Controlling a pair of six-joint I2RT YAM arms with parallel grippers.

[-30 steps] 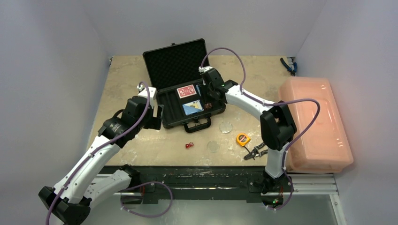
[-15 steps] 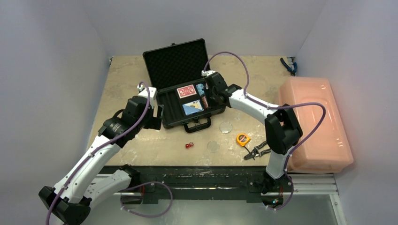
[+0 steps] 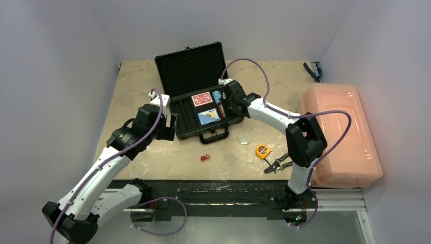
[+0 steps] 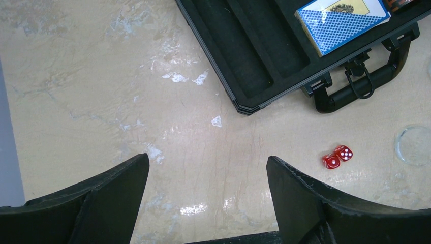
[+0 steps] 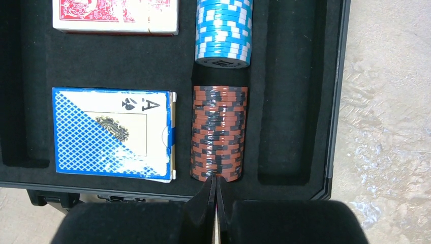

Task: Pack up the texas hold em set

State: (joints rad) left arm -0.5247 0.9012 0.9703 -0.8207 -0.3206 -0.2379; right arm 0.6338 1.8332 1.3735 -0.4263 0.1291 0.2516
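Note:
The black briefcase (image 3: 189, 71) lies open at the table's middle back. Its tray holds a red deck (image 3: 202, 98), a blue deck (image 3: 209, 116), a blue chip stack (image 3: 217, 96) and a brown chip stack (image 3: 222, 111). In the right wrist view my right gripper (image 5: 216, 179) is shut, its tips at the near end of the brown chip stack (image 5: 218, 132), with the blue chips (image 5: 223, 31) beyond. My left gripper (image 4: 208, 168) is open and empty above bare table, left of the case. Two red dice (image 3: 205, 158) and two clear discs (image 3: 244, 137) (image 3: 231, 158) lie in front of the case.
An orange-yellow tape measure (image 3: 263, 150) and black-handled pliers (image 3: 277, 163) lie at the front right. A pink lidded bin (image 3: 340, 134) stands along the right edge. Blue-handled pliers (image 3: 312, 71) lie at the back right. The case handle (image 4: 361, 86) points toward the dice (image 4: 337, 156).
My right gripper has shifted a little toward the front of the case along the chip row. The left arm has not moved.

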